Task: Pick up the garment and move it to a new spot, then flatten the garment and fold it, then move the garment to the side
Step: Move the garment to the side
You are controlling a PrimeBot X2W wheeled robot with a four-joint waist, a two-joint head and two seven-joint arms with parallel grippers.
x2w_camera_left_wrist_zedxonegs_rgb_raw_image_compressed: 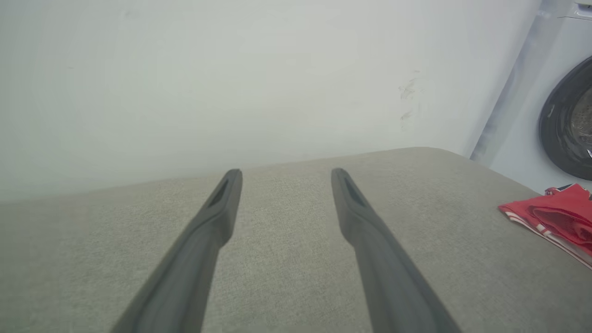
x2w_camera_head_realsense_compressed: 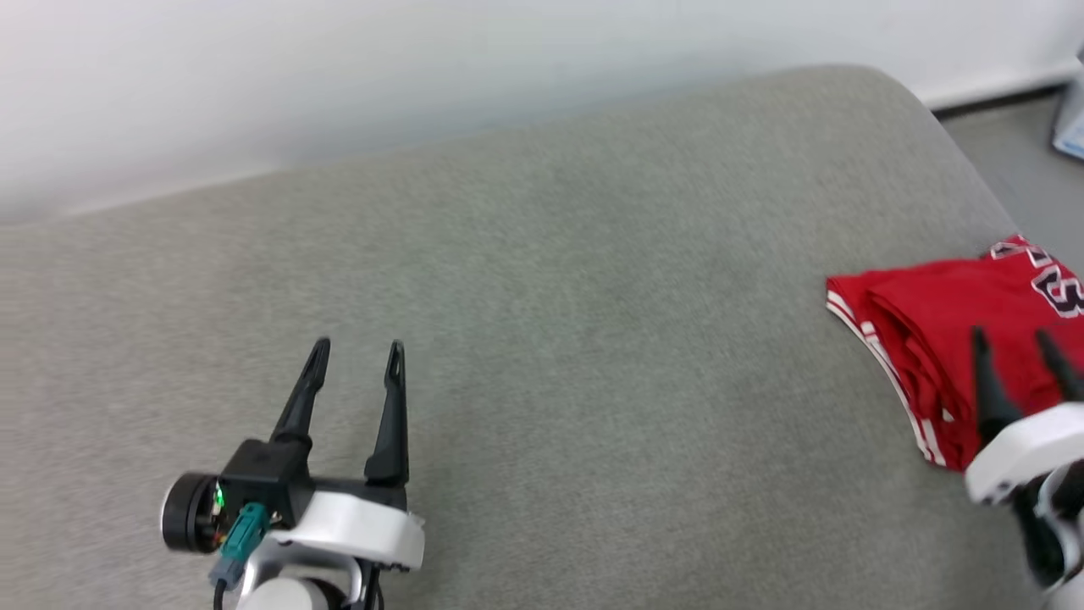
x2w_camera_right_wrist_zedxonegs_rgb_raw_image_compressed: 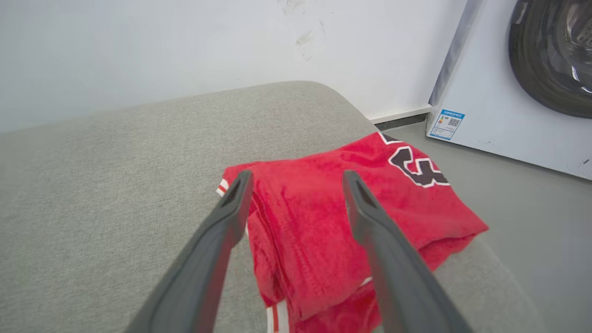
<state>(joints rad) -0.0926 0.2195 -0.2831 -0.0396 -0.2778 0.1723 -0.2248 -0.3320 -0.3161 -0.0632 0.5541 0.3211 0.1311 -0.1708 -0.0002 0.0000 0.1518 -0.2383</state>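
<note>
1. While the left gripper (x2w_camera_head_realsense_compressed: 358, 345) hangs wide open over the grey cushion (x2w_camera_head_realsense_compressed: 593, 296), the folded garment (x2w_camera_head_realsense_compressed: 923, 313) lies at its right edge.
2. Right gripper (x2w_camera_head_realsense_compressed: 1012, 334) stands wide and empty, fingers over the garment.

Bright, diffuse light, faint shadows. You see the head view motion-blurred; right gripper defocused near lens.

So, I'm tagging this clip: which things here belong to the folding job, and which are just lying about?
Job:
red garment, folded, near the grey cushion's right edge
right gripper, open, pointing at it
left gripper, open

Just there:
washing machine
its sticker
white wall
</note>
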